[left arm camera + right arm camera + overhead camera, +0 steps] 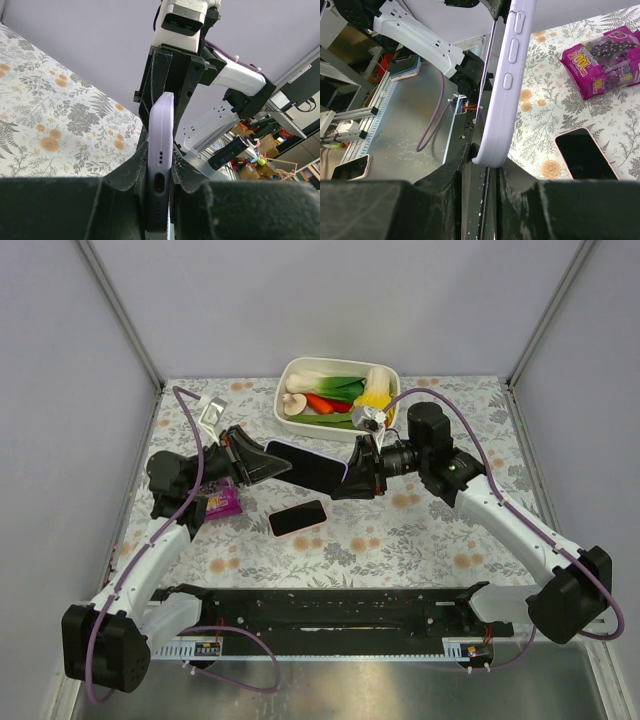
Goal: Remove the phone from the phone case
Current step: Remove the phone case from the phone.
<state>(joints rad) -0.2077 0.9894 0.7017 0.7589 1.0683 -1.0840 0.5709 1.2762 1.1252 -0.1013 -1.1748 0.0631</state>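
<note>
While both arms reach in over the counter [420, 540], we see from the top the phone [310, 466] held level in the air between them, dark face up. The left tool [262, 462] pinches one short end and the right tool [354, 476] the other. A second handset [297, 517] lies below. Our left wrist view adds the case [161, 145] edge-on, lilac, its port end nipped tight. Our right wrist view alone shows the side buttons, with the jaws closed narrow on that end. We judge the case soft and peelable, the phone stiff, slick and breakable. Bend back a case corner and hold the phone by its edges.
</note>
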